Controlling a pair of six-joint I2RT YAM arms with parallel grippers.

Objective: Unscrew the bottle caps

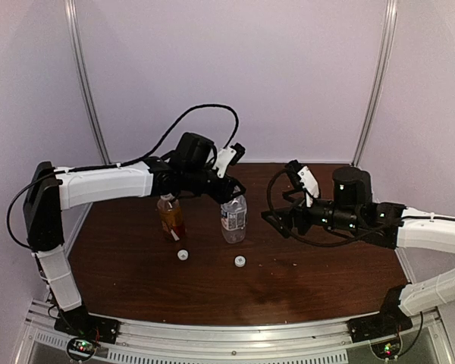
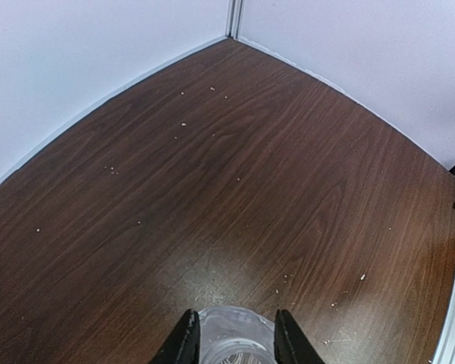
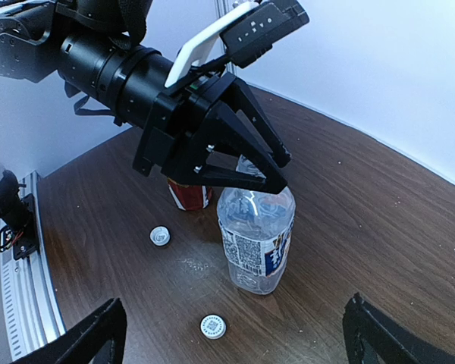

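— Two bottles, are both upright?

— Both upright, around the middle of the counter. The amber bottle with the red label stands toward the left edge. The clear bottle with the blue-white label stands near it on the right-edge side, with a gap between them.

— And the caps?

— Both necks are bare. Two white caps lie flat on the wood, on the near-edge side of the bottles. One cap is in front of the amber bottle, and the other cap is in front of the clear one. Neither touches a bottle, and they are well apart from each other.

— What has the left pincer got?

— The left pincer sits over the top of the clear bottle, reaching in from the left edge. Its own camera looks out at a slant past the fingers, which are drawn in against either side of the open mouth. It is clamped on that bottle's neck.

— The right pincer?

— The right pincer hangs above the counter on the right-edge side of the clear bottle, near it but not touching. Its jaws are spread as wide as they go, with nothing between them.
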